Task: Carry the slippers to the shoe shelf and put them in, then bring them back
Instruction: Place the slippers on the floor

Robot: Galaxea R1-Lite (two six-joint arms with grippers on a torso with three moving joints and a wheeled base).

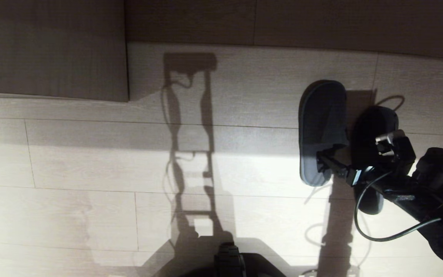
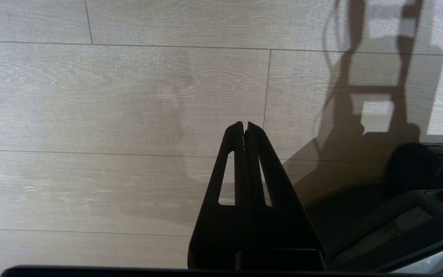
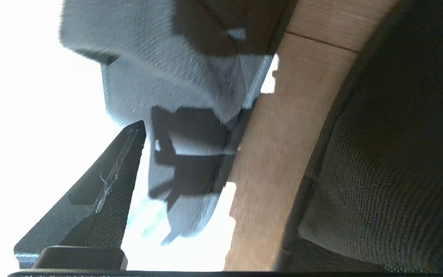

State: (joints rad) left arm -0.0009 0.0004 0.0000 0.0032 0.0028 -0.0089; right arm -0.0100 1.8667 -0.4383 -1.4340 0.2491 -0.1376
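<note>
Slippers: the two slippers point(image 1: 322, 130) lay side by side on the floor at the right of the head view, toes pointing away from the robot; the left one showed plainly, its blue-grey insole and lighter rim half in sunlight.
Second slipper: the right one point(image 1: 373, 127) was mostly in shadow and partly covered by the arm, so only its dark outline could be made out.
Right gripper: the right gripper point(image 1: 331, 161) reached in from the right edge, low over the heel part of the left slipper.
Right fingers: they stood wide apart; in the right wrist view one finger point(image 3: 102, 196) sat beside the grey slipper fabric point(image 3: 175, 77), while the other was probably the large dark textured shape at the far side, though the view was too close to be sure.
Contact: whether a finger actually touched the slipper could not be told.
Left gripper: the left gripper point(image 2: 245, 129) hung over bare floor, well apart from the slippers, with its fingers pressed together and nothing between them.
Floor: pale wood-look planks point(image 1: 90, 161), with a long shadow of the robot across the middle.
Furniture: a wood-grain panel point(image 1: 50, 50) filled the upper left corner of the head view, well apart from the slippers.
</note>
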